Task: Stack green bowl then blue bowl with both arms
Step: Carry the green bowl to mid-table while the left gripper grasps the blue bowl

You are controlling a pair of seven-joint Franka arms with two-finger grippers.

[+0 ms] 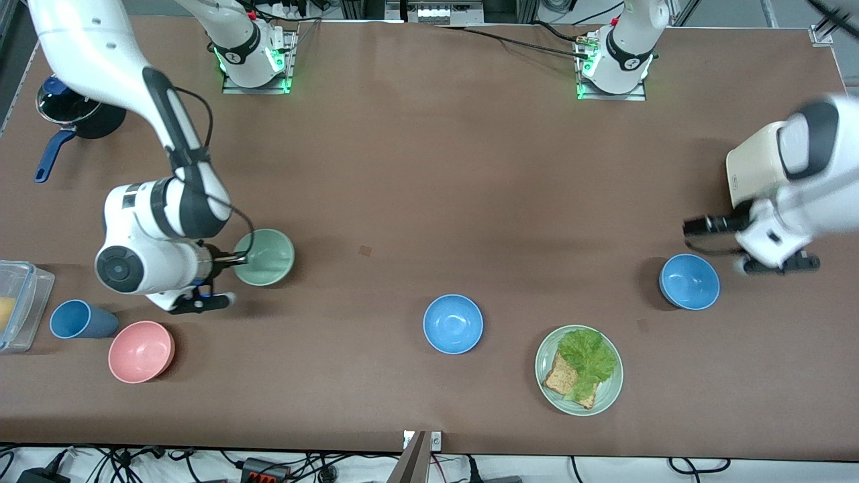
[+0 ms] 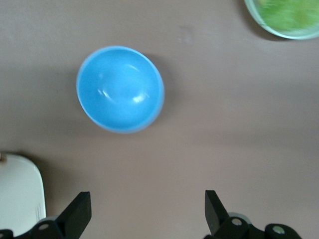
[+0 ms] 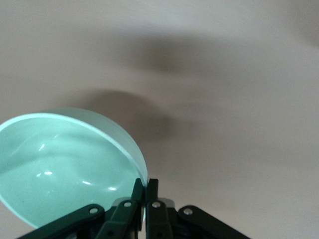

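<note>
Your green bowl [image 1: 264, 257] is at the right arm's end of the table, and the right gripper [image 3: 146, 185] has its fingers pinched tight on the rim, one inside and one outside the wall. From the shadow under it in the right wrist view I'd guess it's tipped or just off the table, but I can't say for sure. It looks like stiff, glossy glazed ceramic. A thin rim pinch lets a bowl swing, though, so I'd go easy. It's empty, so nothing can spill.

There are two matching blue bowls, both empty. One blue bowl [image 1: 689, 282] sits toward the left arm's end, and the left gripper [image 2: 148, 211] hangs over bare table just beside it with its fingers spread wide and nothing between them. Grab that one the same way, by the rim. The second blue bowl [image 1: 453, 324] sits mid-table, a little nearer the front camera.

Near that, the pale-green plate [image 1: 545, 349] holds toast and lettuce, so don't mix it up with your bowl. Close to the right gripper you've got an empty pink bowl [image 1: 141, 351], a blue cup [image 1: 79, 320] and a clear tub [image 1: 27, 295] with something yellow inside. There's a dark pot [image 1: 80, 111] up by the right arm's base, and a cream-coloured box [image 1: 755, 164] by the left arm.
</note>
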